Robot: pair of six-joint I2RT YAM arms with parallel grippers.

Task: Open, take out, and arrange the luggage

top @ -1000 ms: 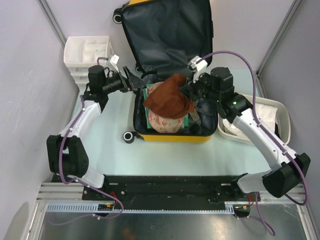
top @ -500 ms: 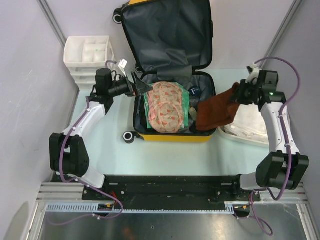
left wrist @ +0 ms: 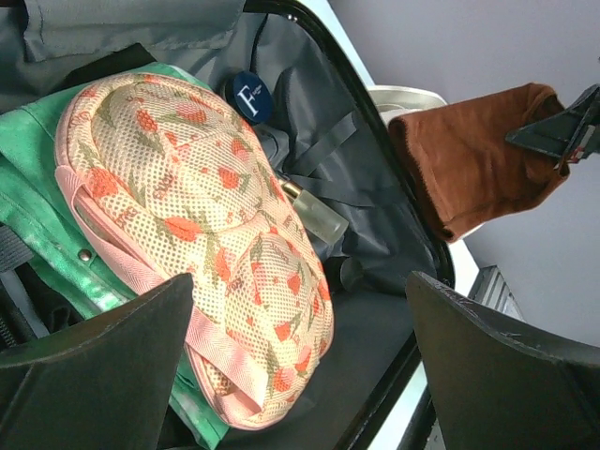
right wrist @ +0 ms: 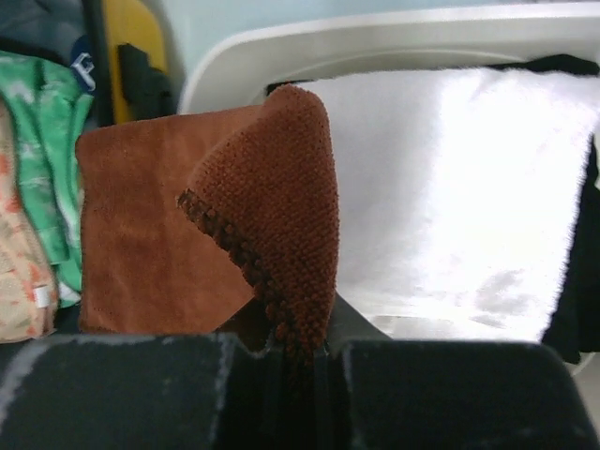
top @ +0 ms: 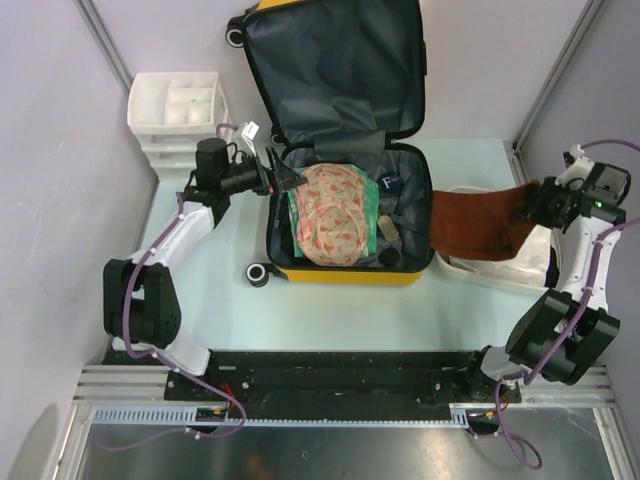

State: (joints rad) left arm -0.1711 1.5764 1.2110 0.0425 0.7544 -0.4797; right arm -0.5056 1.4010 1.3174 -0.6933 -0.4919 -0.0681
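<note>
The yellow suitcase (top: 340, 272) lies open on the table, its dark grey lined lid (top: 330, 70) standing up at the back. Inside lie a pink flower-print mesh bag (top: 335, 212) on a green cloth (top: 372, 205), a dark blue round tin (top: 391, 183) and a small bottle (left wrist: 314, 211). My left gripper (top: 285, 178) is open and empty at the suitcase's left rim, above the mesh bag (left wrist: 197, 225). My right gripper (top: 532, 205) is shut on a brown towel (top: 475, 225) and holds it over the white tub (top: 500, 272). The towel (right wrist: 281, 197) hangs from the shut jaws.
A white plastic drawer unit (top: 175, 105) stands at the back left. The white tub at the right holds a white cloth (right wrist: 450, 187) and something dark. Grey walls close in on both sides. A black wheel (top: 257, 273) sticks out at the suitcase's front left.
My right gripper has carried the brown towel from over the suitcase out to the right, above the white tub. The left gripper has barely moved.
</note>
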